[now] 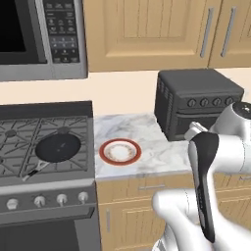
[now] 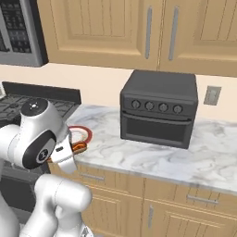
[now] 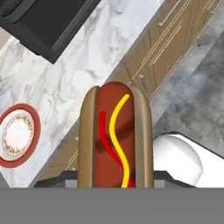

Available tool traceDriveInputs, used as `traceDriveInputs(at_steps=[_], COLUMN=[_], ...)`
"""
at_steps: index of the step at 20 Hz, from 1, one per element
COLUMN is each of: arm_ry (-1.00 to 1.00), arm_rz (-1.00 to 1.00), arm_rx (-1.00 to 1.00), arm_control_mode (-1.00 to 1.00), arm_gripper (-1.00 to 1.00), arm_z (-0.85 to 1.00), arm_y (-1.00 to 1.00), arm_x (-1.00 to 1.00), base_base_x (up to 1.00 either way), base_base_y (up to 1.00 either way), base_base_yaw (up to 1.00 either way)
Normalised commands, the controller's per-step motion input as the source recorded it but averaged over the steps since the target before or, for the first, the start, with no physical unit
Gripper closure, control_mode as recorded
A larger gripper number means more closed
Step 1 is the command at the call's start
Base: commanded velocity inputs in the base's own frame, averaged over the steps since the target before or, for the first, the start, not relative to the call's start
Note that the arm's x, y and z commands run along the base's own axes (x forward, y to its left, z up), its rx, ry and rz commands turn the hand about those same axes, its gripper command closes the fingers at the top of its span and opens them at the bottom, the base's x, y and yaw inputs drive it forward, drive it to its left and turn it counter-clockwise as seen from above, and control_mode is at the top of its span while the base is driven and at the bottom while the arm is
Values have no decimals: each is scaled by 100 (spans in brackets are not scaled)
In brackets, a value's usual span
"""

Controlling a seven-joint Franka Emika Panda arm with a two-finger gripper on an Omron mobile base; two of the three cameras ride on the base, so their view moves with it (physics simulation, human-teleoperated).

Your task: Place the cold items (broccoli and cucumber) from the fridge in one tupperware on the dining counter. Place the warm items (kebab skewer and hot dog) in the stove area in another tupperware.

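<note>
One hand (image 3: 116, 186) clamped on hot dog (image 3: 115, 135) above marble counter (image 1: 147, 147) beside stove (image 1: 44, 147).

You had a glossy, smooth hot dog (image 3: 116, 135) over a polished marble-look counter (image 1: 147, 142). The cabinet fronts (image 2: 152, 32) looked like matt pale wood, the toaster oven (image 2: 159, 109) matt dark metal, and the red-rimmed plate (image 1: 120, 151) glazed.
</note>
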Motion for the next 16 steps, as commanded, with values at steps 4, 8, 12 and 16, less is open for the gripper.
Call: traceDriveInputs(at_steps=[4,8,12,16], arm_ry=[0,0,0,0], arm_rz=[0,0,0,0], arm_rx=[0,0,0,0], arm_control_mode=[100,100,100,100], arm_gripper=[100,100,100,100], arm_z=[0,0,0,0], arm_y=[0,0,0,0], arm_x=[0,0,0,0], base_base_x=[-10,-15,-18,-14], base_base_y=[-95,-100,-100,-100], base_base_yaw=[2,0,1,9])
